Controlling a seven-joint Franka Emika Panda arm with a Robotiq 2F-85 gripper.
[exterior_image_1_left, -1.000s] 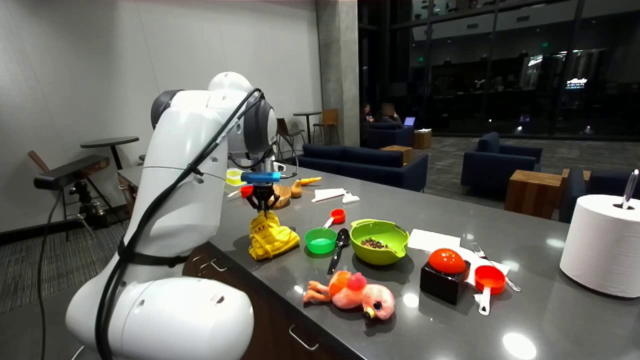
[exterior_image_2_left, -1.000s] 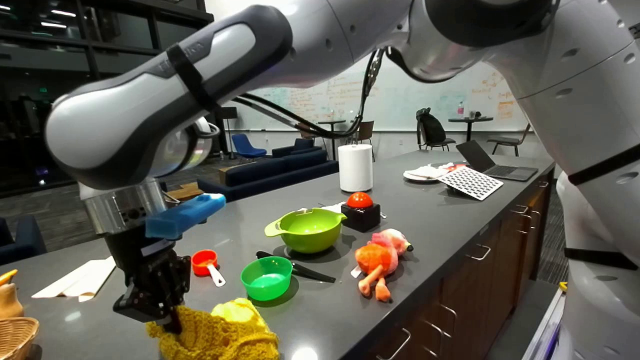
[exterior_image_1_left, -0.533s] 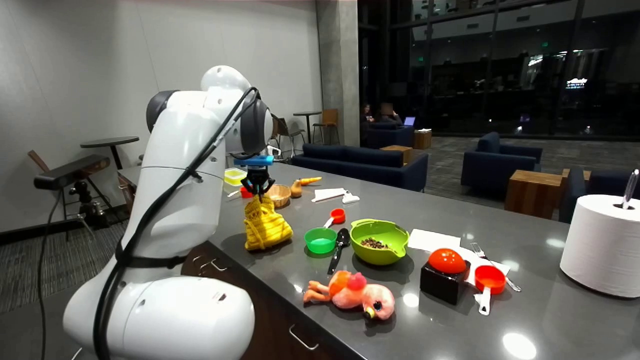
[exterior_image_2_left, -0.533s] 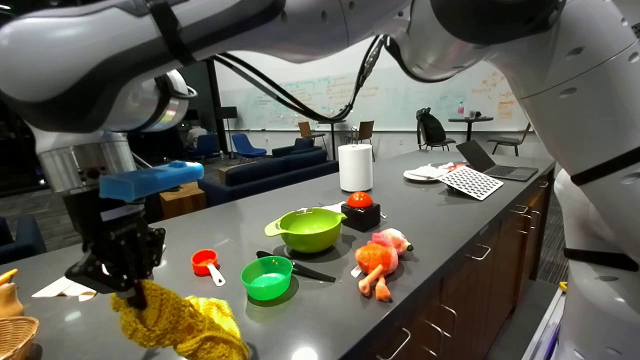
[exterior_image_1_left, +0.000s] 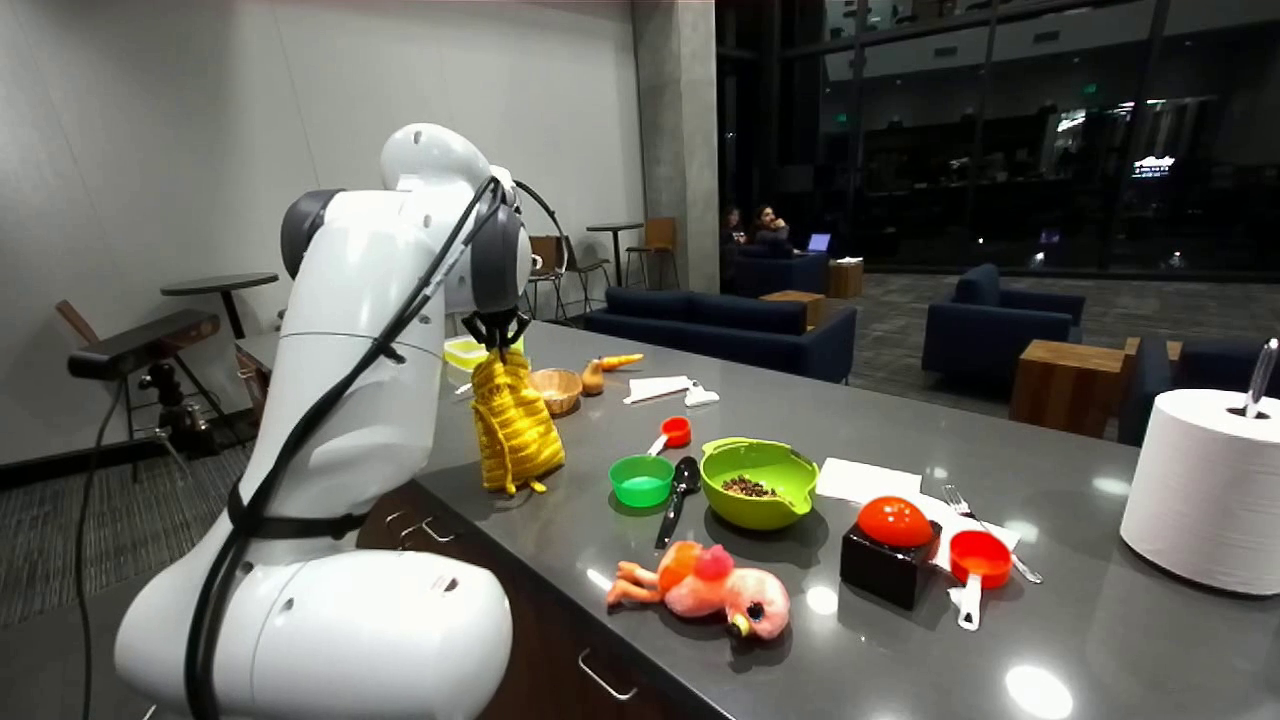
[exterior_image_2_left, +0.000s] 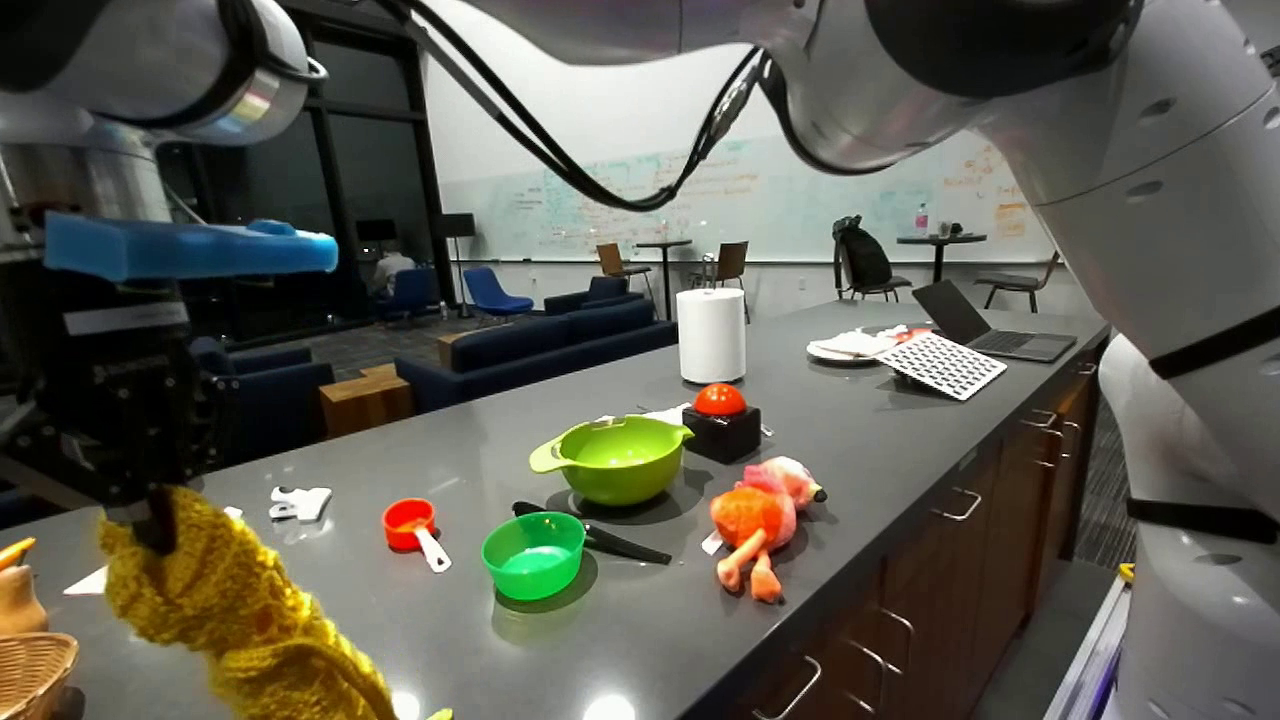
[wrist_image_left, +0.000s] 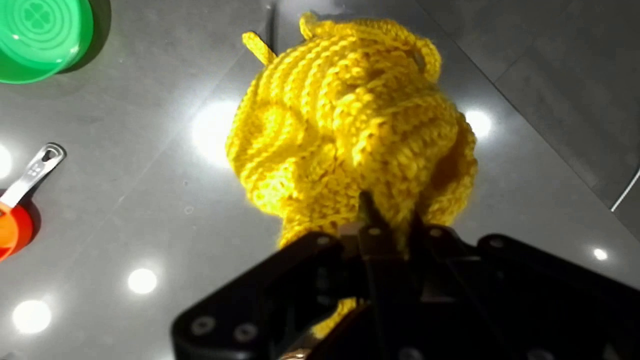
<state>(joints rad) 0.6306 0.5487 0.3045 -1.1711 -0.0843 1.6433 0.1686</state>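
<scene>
A yellow knitted bag (exterior_image_1_left: 520, 430) hangs from my gripper (exterior_image_1_left: 500, 350), whose jaws are shut on its gathered upper end. From above in the wrist view, the bag (wrist_image_left: 345, 115) spreads out past the dark fingertips (wrist_image_left: 367, 207), with its cloth pinched between them. In an exterior view the bag (exterior_image_2_left: 240, 620) runs out of the lower edge, below the gripper (exterior_image_2_left: 150, 530). Whether its underside touches the counter I cannot tell. A green cup (exterior_image_2_left: 535, 557) stands beside it, with a red measuring scoop (exterior_image_2_left: 409, 525) close by.
Further along the counter are a lime bowl (exterior_image_1_left: 758, 485), a black spoon (exterior_image_1_left: 677, 500), a plush flamingo (exterior_image_1_left: 715, 590) and a red-domed black box (exterior_image_1_left: 890, 550). A wicker basket (exterior_image_1_left: 556, 390) and a squash (exterior_image_1_left: 592, 378) sit behind the bag. Drawer fronts drop below the counter's edge.
Rising with the bag, my gripper has shifted left in both exterior views. The bag hangs longer and more upright than before. The other counter things have stayed put.
</scene>
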